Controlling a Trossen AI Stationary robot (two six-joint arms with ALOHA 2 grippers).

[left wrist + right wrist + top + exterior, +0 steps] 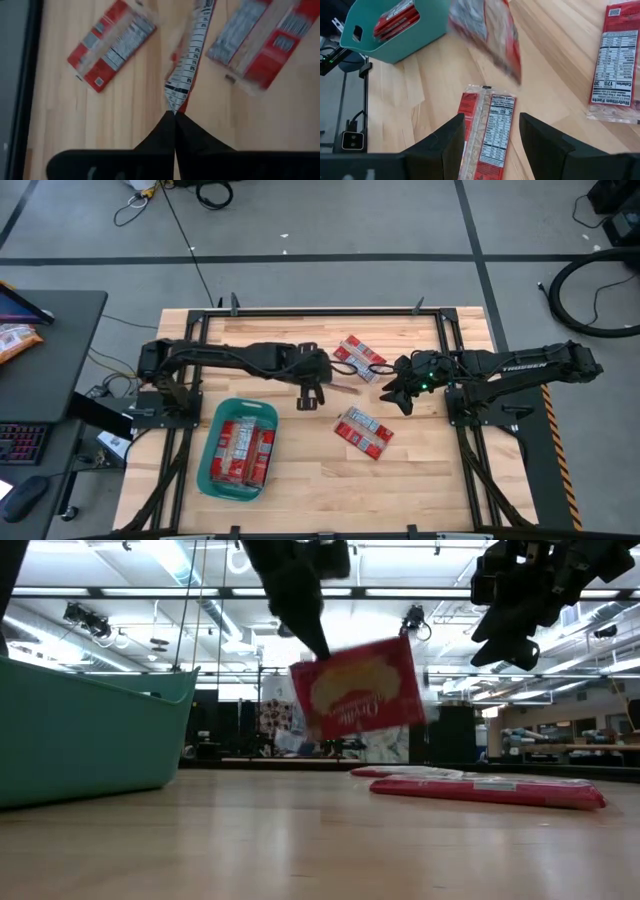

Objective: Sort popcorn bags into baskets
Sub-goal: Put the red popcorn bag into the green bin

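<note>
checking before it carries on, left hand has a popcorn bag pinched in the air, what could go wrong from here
1. The left hand is shut on just the edge of the lifted popcorn bag, which hangs tilted, so it could slip out before reaching the teal basket.
2. The open right hand hovers close by over the bags on the table; the two arms could bump.
3. The basket already holds bags, so a drop might land on its rim.

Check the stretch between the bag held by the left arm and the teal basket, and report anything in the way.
Nothing visible blocks it. The left gripper is shut on a popcorn bag lifted clear of the table, and only bare wood lies between it and the teal basket. The other loose bags lie on the far side, toward the right gripper.
</note>
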